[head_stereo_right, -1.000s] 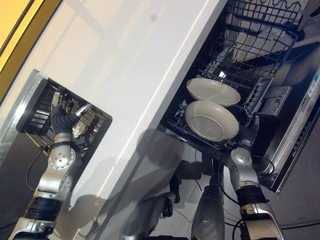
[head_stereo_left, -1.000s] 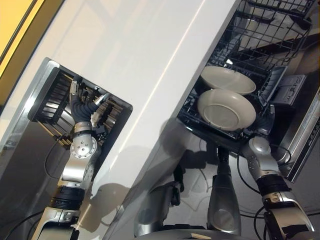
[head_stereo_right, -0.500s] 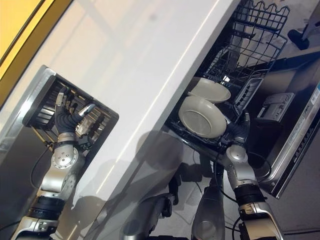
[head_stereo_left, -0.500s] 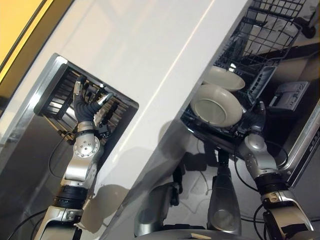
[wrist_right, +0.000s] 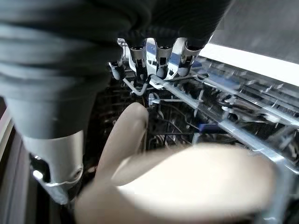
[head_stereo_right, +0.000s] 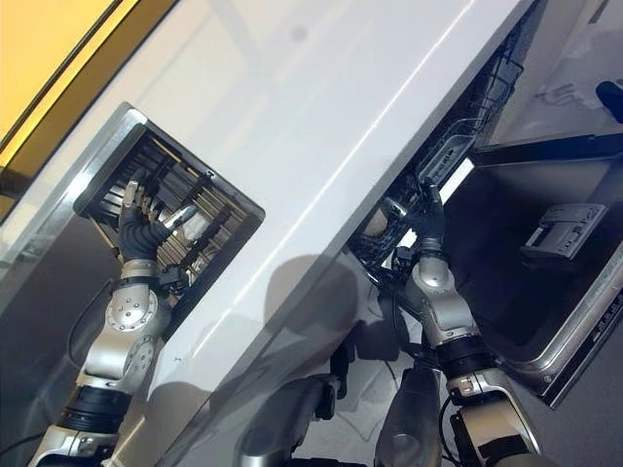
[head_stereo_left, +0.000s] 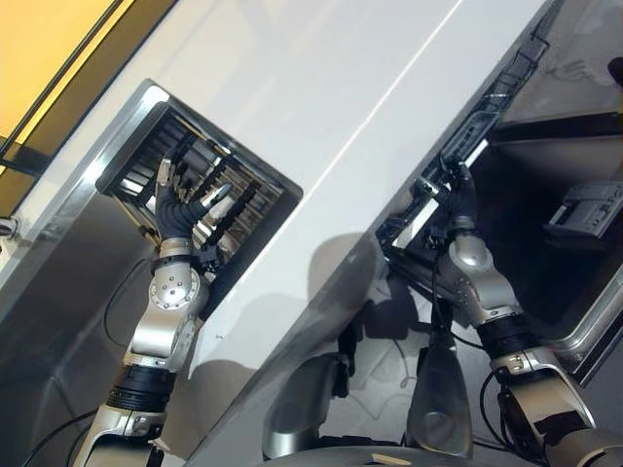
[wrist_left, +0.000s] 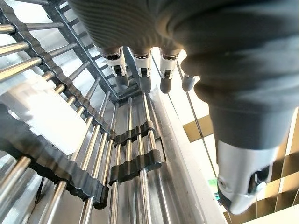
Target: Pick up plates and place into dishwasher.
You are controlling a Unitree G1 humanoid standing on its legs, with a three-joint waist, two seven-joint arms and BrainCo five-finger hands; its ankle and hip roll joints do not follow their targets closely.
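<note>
1. White counter (head_stereo_left: 321, 107) runs diagonally; a sink (head_stereo_left: 127, 126) sits at 9 o'clock, holding a metal drying rack (wrist_left: 121, 154).
2. Left hand (head_stereo_left: 180, 206) hovers over that rack, fingers relaxed, empty.
3. Dishwasher rack (head_stereo_right: 458, 146) at 3 o'clock holds two plates (wrist_right: 187, 182).
4. Right hand (head_stereo_right: 428, 219): fingers straight against the rack's edge, grasping nothing.

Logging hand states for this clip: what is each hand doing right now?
Left hand: open, fingers spread over the drying rack, holding nothing.
Right hand: fingers straight against the dishwasher rack front edge, open; plates sit inside.
</note>
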